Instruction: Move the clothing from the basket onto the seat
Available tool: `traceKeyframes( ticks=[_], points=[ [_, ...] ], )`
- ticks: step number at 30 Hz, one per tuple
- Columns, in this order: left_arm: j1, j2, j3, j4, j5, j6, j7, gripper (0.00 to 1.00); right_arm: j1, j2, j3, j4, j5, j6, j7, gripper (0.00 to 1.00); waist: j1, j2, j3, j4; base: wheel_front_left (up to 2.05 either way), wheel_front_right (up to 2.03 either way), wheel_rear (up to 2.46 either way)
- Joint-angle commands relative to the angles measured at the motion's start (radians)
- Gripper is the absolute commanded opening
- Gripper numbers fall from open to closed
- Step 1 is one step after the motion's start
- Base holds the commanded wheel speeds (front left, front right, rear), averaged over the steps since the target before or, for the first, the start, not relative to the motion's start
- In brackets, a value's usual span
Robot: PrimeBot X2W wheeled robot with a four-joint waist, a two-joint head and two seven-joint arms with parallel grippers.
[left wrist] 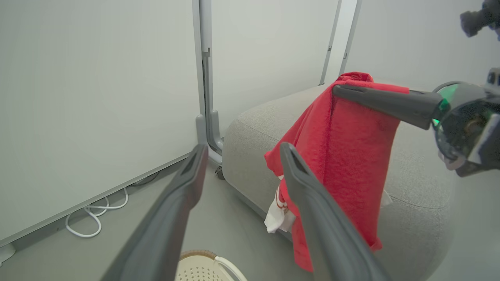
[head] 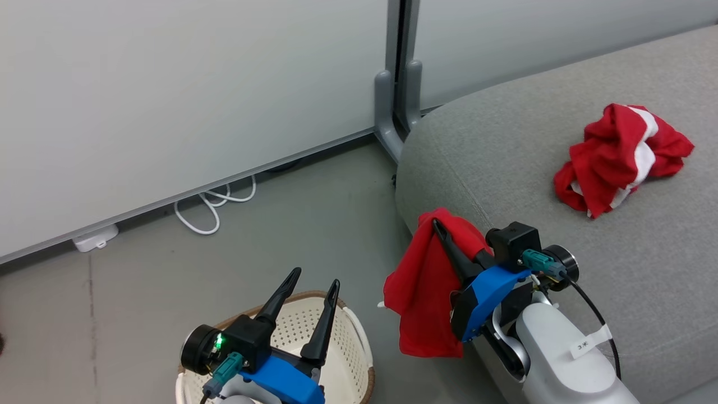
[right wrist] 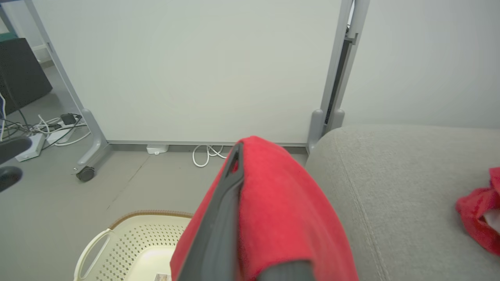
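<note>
A red garment [head: 423,292] hangs from my right gripper [head: 443,233], which is shut on its top fold beside the grey seat's [head: 505,163] rounded corner. The same garment [left wrist: 347,156] droops with a white trim end low down, and it drapes over my fingers in the right wrist view [right wrist: 273,218]. A second crumpled red and white garment [head: 622,157] lies on the seat [right wrist: 410,187] further back. My left gripper [head: 314,286] stands open above the cream basket [head: 348,348], nothing between its fingers [left wrist: 312,210]. The basket [right wrist: 129,249] looks bare inside, apart from a small label.
A pale partition wall on grey wheeled feet [head: 392,118] stands behind the floor gap. White cable loops [head: 216,205] and a white plug block [head: 95,238] lie along its base. More cables and a castor [right wrist: 84,173] sit at the left in the right wrist view.
</note>
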Motion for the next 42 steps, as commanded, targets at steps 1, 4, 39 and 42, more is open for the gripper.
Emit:
traceKeyframes(
  ticks=[1, 4, 39, 42],
  points=[
    [-0.018, 0.003, 0.0, -0.005, 0.004, -0.001, -0.003, 1.0, -0.008, -0.001, -0.005, -0.01, -0.005, 0.0, 0.0, 0.0, 0.0, -0.0001, 0.018, -0.067, 0.0, 0.0, 0.0],
    [-0.024, 0.007, -0.002, -0.009, 0.003, -0.001, -0.003, 1.0, -0.007, -0.001, -0.011, -0.017, -0.008, 0.0, 0.001, 0.0, 0.0, -0.0001, 0.03, -0.116, 0.0, 0.0, 0.0],
    [-0.143, 0.07, -0.118, 0.035, -0.047, -0.001, -0.003, 1.0, 0.013, -0.001, -0.121, -0.06, 0.004, 0.0, -0.032, 0.0, 0.0, -0.0001, 0.134, -0.28, 0.0, 0.0, 0.0],
    [-0.142, 0.074, -0.109, 0.027, -0.042, -0.001, -0.003, 1.0, -0.019, -0.001, -0.137, -0.06, 0.007, 0.0, -0.032, 0.0, 0.0, -0.0001, 0.149, -0.282, 0.0, 0.0, 0.0]
  ],
)
